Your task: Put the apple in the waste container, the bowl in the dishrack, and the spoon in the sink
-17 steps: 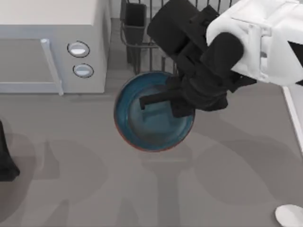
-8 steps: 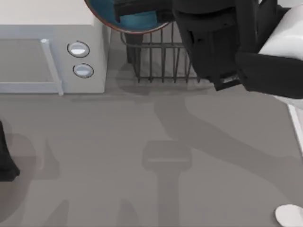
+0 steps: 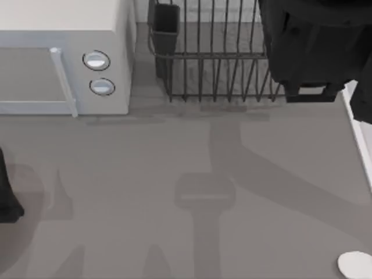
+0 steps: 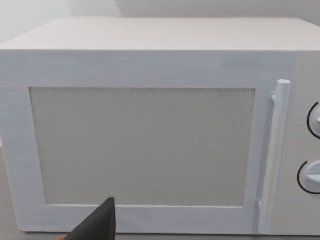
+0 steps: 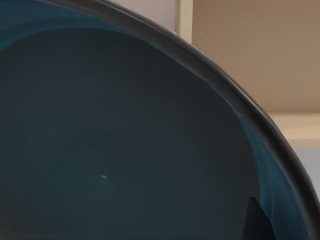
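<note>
1. Left arm (image 3: 7,192) sits parked at the tabletop's (image 3: 174,174) left edge. Its wrist view faces the white microwave (image 3: 64,58) door; one dark fingertip (image 4: 97,222) shows, can't tell if the left hand is apart or together.
2. Dishrack (image 3: 215,64) is at the top centre, cutlery cup (image 3: 165,26) at its left corner beside the microwave.
3. Right arm (image 3: 314,46) hangs over the dishrack's right end. Right wrist view: blue bowl (image 5: 115,150) interior close up, dark rim; grip state can't tell.
4. White spoon (image 3: 356,264) lies at the bottom-right corner.
</note>
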